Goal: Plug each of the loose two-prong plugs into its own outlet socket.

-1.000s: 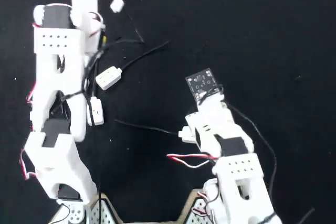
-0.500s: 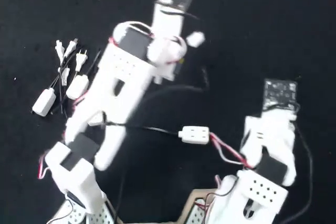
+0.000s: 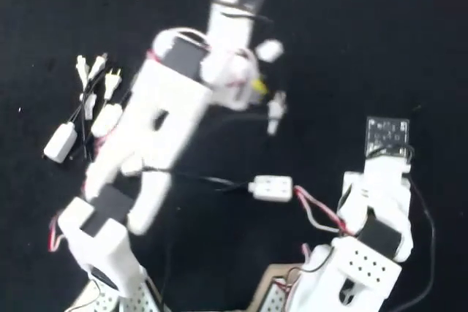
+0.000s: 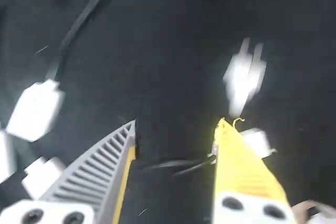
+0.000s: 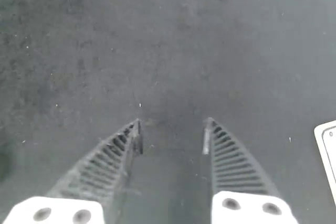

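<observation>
My left gripper (image 4: 176,127) is open, one grey and one yellow finger, with nothing between them. A white two-prong plug (image 4: 242,77) sits just beyond the yellow fingertip, blurred. From above, that plug (image 3: 275,111) is near the table's middle, beside the left gripper (image 3: 262,93). A white outlet socket (image 3: 272,188) on a black cord lies nearer the front. Several more white plugs and sockets (image 3: 88,100) are bunched at the left. My right gripper (image 5: 172,129) is open over bare black mat.
The table is covered by a black mat (image 3: 351,49). Black cords (image 3: 190,177) trail across the middle toward the socket. The right arm (image 3: 376,195) stands at the right front. A white edge (image 5: 328,150) shows beside the right gripper. Another white socket (image 4: 34,109) lies off the left gripper's grey finger.
The left arm swung from the far left to the middle back, and the right arm shifted to the right. In the last half second a white plug appeared by the left gripper's yellow finger.
</observation>
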Tool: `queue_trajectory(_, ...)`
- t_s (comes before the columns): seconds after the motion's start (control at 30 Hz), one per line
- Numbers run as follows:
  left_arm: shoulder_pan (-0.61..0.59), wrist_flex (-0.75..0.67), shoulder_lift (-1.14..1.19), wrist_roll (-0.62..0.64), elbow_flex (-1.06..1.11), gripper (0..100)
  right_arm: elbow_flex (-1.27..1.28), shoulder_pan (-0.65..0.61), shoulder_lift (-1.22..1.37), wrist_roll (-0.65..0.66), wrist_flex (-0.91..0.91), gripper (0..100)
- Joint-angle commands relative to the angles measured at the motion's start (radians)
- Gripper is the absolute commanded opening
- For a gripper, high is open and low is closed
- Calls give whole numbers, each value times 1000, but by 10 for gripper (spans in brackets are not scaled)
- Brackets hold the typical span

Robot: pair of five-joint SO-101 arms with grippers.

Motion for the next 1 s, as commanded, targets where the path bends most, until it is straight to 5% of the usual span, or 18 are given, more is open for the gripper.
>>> queue_trajectory(0.0, -193, 146, -51, -121, 7, 231, -24, -95, -16, 3, 6, 187)
queue_trajectory(0.2, -479, 60, -61, -160, 297, 192, -84, -325, -15, -51, 54, 166)
queue_trajectory(0.33, -578, -117, -64, -160, 535, 193, -180, -384, 15, -138, 57, 166)
queue_trajectory(0.53, -550, -446, -175, -127, 897, 192, -367, -506, 326, -302, 46, 167)
queue_trajectory(0.73, -496, -763, -292, 78, 1187, 192, -501, -591, 720, -497, -26, 237)
queue_trajectory(0.97, -493, -881, -336, 305, 1302, 192, -673, -606, 1089, -624, -104, 279)
